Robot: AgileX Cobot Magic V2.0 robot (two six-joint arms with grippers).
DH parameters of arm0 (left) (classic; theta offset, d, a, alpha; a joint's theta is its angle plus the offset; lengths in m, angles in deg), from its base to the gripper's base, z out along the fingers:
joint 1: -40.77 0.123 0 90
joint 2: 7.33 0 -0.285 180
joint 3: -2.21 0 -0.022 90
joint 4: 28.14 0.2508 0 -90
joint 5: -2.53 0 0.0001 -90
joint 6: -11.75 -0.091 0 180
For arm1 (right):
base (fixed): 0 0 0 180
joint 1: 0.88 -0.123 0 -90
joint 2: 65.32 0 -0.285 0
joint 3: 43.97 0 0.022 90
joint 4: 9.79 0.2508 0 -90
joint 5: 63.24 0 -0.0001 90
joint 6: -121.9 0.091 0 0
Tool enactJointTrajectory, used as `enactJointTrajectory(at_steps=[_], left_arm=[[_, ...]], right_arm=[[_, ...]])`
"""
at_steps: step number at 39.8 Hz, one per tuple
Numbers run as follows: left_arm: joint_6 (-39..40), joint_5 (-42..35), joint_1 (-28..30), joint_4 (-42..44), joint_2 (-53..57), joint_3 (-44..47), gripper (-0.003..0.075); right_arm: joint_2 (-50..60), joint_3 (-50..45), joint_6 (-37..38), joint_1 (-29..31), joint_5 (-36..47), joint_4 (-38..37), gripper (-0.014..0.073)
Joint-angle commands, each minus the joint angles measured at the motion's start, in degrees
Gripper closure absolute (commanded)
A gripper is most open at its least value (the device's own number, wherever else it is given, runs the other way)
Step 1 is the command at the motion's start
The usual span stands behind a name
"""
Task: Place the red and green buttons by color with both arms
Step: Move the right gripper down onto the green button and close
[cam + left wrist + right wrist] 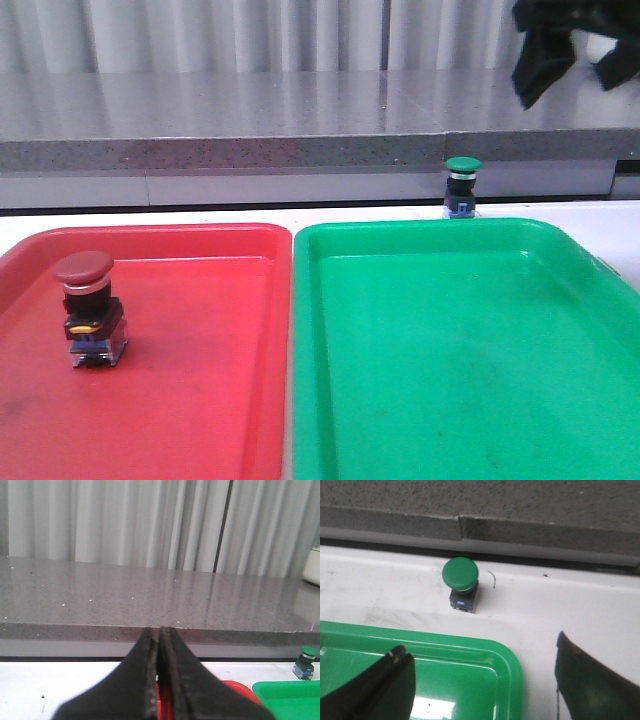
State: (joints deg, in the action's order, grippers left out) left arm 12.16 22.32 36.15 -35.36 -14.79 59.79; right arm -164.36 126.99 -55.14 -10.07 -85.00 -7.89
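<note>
The red button (88,300) stands upright in the red tray (200,400), near its left side. The green button (462,185) stands upright on the white table just behind the green tray (450,350). My right gripper (480,645) is open and empty, raised over the green tray's far right corner (510,665), with the green button (461,582) beyond its fingertips. It shows high at the top right of the front view (575,65). My left gripper (160,630) is shut with nothing in it, held back at the red tray's near left side. The green button also shows in the left wrist view (306,661).
A grey speckled stone ledge (250,120) runs along the back of the table, with pale curtains (200,30) behind it. The two trays lie side by side and touch. A white object (312,567) sits on the ledge at far right.
</note>
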Motion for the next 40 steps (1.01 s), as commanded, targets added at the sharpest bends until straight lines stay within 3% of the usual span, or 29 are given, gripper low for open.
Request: enactJointTrajectory(at_steps=[1,18,35,40], left_arm=[[0.51,-4.94,-0.06,-0.65,0.77,-1.36,0.0740],[0.51,-4.94,-0.06,-0.65,0.77,-1.36,0.0740],[0.51,-4.94,-0.06,-0.65,0.77,-1.36,0.0740],[0.51,-4.94,-0.06,-0.65,0.77,-1.36,0.0740]], right_arm=[[-3.12,6.74,-0.05,-1.10,0.13,0.01,0.0004],[-23.05,26.59,5.04,-2.45,-6.96,0.01,0.0005],[-28.87,32.84,5.70,-2.20,-6.00,0.01,0.0008],[-28.87,32.84,5.70,-2.20,-5.86,0.01,0.0135]])
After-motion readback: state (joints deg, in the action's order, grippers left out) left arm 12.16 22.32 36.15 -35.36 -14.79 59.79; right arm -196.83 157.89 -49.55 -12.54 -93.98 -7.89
